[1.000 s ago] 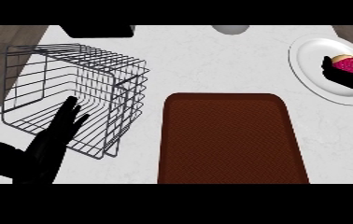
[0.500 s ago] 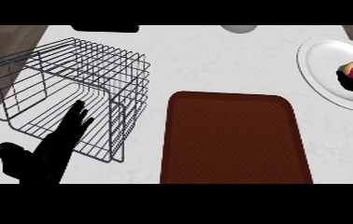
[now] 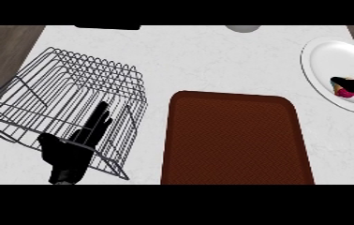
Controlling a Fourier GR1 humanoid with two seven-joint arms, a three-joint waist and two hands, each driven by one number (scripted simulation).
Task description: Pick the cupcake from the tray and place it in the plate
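**Cupcake on plate at far right; left hand rests by wire rack**

KITCHEN COUNTER — The cupcake lies on the white plate at the view's right edge, tipped on its side w/ pink frosting showing; both are partly cut off by the frame. The brown tray sits centre-bottom, just left of the plate w/ a strip of counter between them, nothing on its textured surface.

The left hand shows at lower left, fingers straight and together pointing up-right, thumb out to the side, holding nothing. It overlaps the wire rack in the view; whether it touches the wires or hangs above them can't be told. Cupcake and left hand are well apart: the whole tray lies between them, cupcake higher and far to the right. Right hand: dark fingers in view at the right edge, over the cupcake.

Edges: the tray's near end runs to the bottom of the scene; its left rim is close beside the rack's lower right corner. Rack takes up the left side, w/ a dark floor strip beyond the counter's upper left corner. Open white counter spans the middle and top, between rack, tray and plate. At the top edge a dark flat object and a grey round object are only partly visible; too little shows to say what they are.
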